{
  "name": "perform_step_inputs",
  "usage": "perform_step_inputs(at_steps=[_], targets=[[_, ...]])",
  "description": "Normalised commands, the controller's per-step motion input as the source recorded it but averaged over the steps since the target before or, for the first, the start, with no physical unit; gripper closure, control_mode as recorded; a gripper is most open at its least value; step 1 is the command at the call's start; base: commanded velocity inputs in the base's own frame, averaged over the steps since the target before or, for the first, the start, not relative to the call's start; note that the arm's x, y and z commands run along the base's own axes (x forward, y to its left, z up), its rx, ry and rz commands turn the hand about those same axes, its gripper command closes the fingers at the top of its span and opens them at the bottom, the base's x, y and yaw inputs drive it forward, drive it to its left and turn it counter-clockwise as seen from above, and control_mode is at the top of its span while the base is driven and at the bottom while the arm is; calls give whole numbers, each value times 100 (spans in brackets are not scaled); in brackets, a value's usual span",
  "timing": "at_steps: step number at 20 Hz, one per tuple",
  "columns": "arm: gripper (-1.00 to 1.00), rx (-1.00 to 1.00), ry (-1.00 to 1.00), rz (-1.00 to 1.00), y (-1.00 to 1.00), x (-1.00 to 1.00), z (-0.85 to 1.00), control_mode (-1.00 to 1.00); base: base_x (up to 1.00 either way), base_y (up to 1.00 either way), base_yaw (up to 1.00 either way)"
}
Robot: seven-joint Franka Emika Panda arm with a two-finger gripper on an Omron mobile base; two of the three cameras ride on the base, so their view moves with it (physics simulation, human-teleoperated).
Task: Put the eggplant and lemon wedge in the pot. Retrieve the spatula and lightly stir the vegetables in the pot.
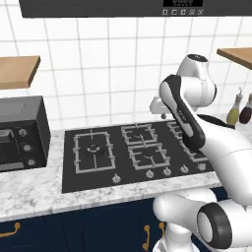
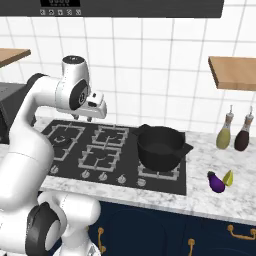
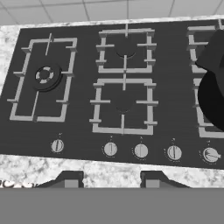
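One oven (image 1: 19, 135) sits at nine o'clock in the left base view. Right base view: one pot (image 2: 161, 146) on the hob's right burner, one eggplant (image 2: 216, 182) touching one lemon wedge (image 2: 228, 177) at four o'clock on the table (image 2: 220, 200), two bottles (image 2: 234, 131). Hand view: five knobs (image 3: 141, 151); pincer (image 3: 111, 179) apart, holding nothing.

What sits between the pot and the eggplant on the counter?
Nothing. In the right base view, past the pot come the stove's right edge and then bare marble counter up to the eggplant. The lemon wedge lies beyond it.
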Motion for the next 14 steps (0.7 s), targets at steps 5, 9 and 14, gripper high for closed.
perform_step_inputs(at_steps=[5, 9, 14], targets=[[-100, 0, 0, 0, 0, 0, 0, 100, 0, -2, 0], [-100, 0, 0, 0, 0, 0, 0, 100, 0, -51, 0], [-100, 0, 0, 0, 0, 0, 0, 100, 0, -72, 0]])
